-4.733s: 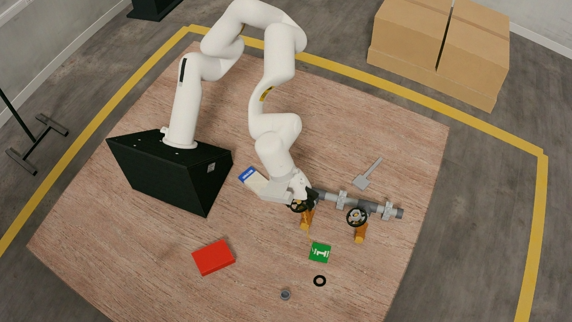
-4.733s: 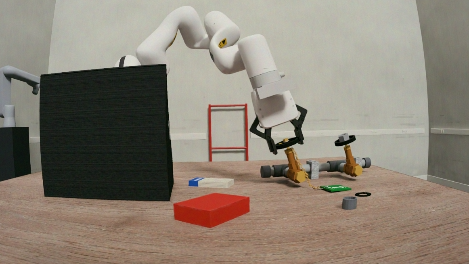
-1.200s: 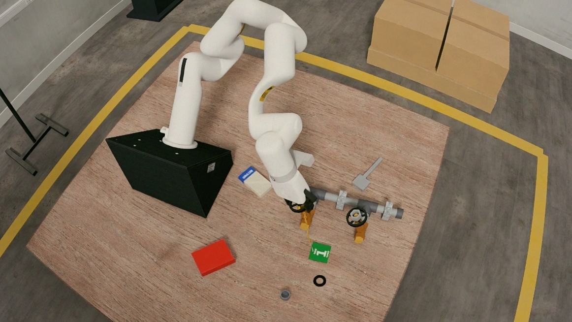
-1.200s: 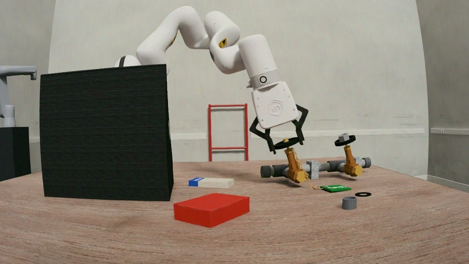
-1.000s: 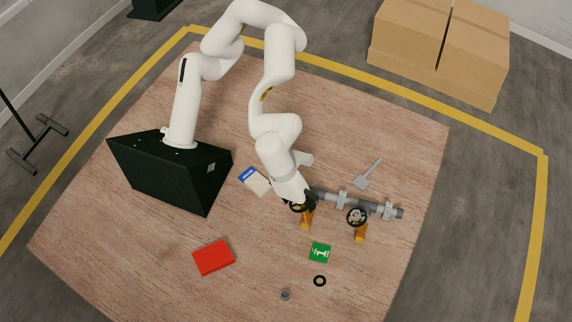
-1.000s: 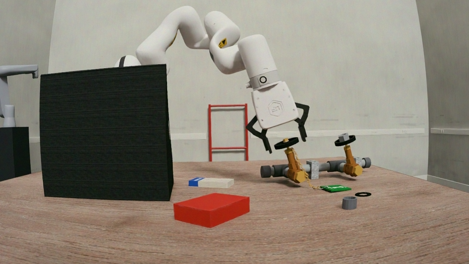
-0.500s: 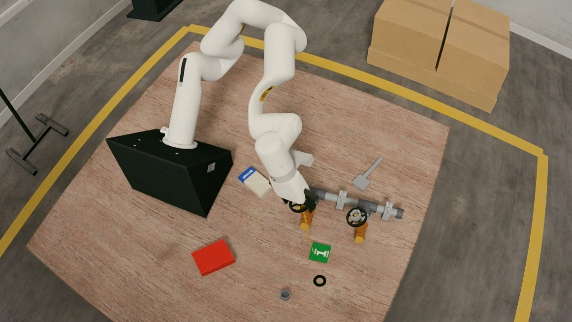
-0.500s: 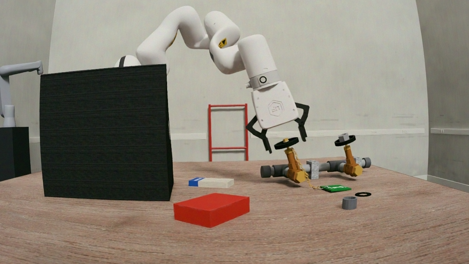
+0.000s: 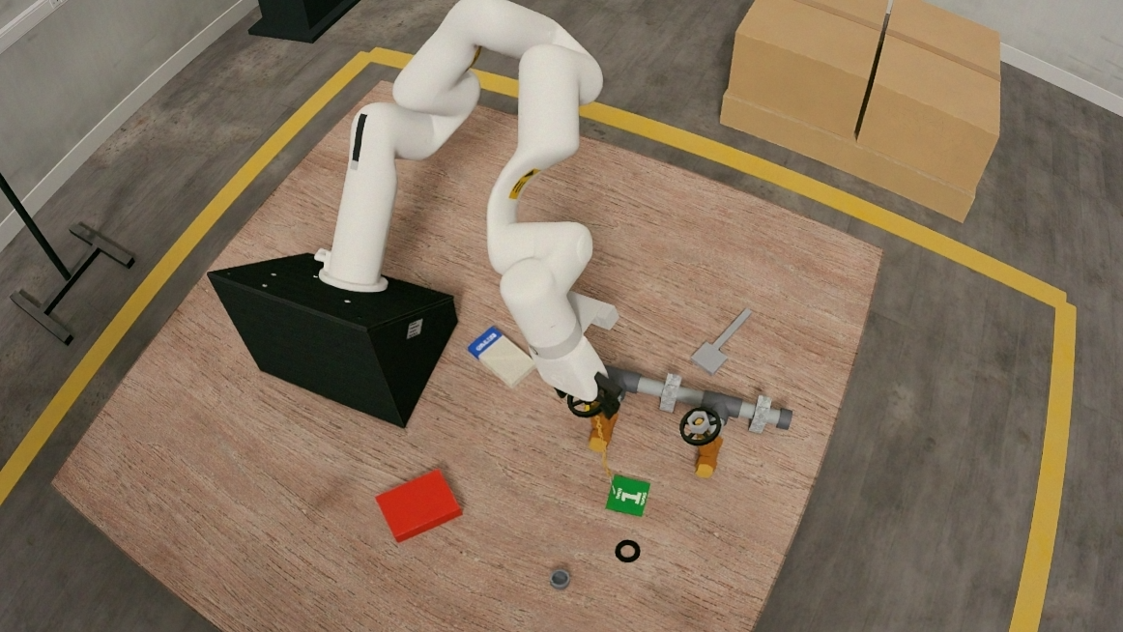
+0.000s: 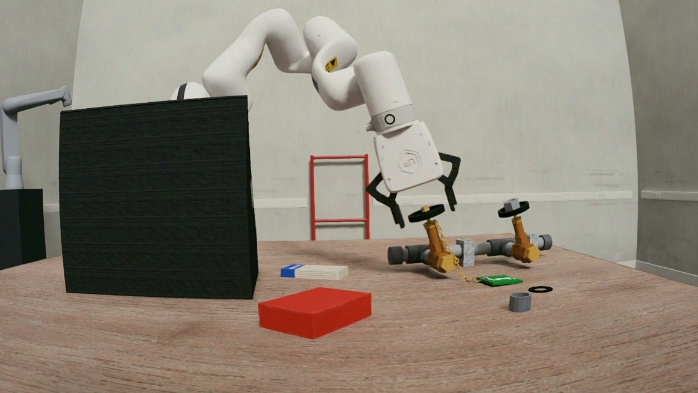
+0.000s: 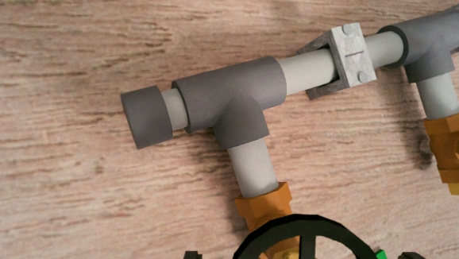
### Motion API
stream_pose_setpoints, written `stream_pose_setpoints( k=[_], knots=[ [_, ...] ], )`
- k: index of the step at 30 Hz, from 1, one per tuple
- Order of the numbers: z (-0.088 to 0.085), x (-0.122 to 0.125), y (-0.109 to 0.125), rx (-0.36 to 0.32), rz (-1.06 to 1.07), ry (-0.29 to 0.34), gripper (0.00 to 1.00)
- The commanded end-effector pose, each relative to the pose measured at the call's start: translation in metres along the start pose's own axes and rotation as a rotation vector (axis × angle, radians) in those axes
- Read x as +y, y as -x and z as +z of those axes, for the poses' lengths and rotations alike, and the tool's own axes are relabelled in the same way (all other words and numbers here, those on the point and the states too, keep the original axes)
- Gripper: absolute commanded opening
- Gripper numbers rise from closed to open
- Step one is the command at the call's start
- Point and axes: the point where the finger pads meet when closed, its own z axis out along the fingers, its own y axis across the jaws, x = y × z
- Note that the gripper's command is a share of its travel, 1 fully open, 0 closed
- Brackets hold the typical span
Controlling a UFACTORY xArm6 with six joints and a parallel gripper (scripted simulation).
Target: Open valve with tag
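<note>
A grey pipe (image 9: 691, 396) on the wooden board carries two brass valves with black handwheels. The left valve's handwheel (image 10: 426, 213) shows in the overhead view (image 9: 585, 406) and at the bottom edge of the wrist view (image 11: 303, 238). A chain runs from this valve to a green tag (image 9: 627, 495) marked 1, also in the side view (image 10: 499, 280). The right valve's handwheel (image 9: 693, 434) stands apart (image 10: 513, 208). My gripper (image 10: 424, 210) is open, its fingers standing wide on either side of the left handwheel without touching it.
A black pedestal (image 9: 337, 333) holds the arm's base. A red block (image 9: 417, 504), a white-and-blue box (image 9: 500, 357), a grey flat bracket (image 9: 719, 343), a black ring (image 9: 624, 544) and a small grey cylinder (image 9: 559, 578) lie on the board. Cardboard boxes (image 9: 864, 86) stand off the board.
</note>
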Motion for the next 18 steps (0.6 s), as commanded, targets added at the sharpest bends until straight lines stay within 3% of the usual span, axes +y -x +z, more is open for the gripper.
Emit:
stream_pose_setpoints(
  k=[1,4,18],
  knots=[
    [-0.001,0.0016,-0.0002,-0.001,0.125,0.002,1.0],
    [-0.001,0.0016,-0.0002,-0.001,0.165,0.002,1.0],
    [-0.001,0.0016,-0.0002,0.009,0.86,0.013,1.0]
  ],
)
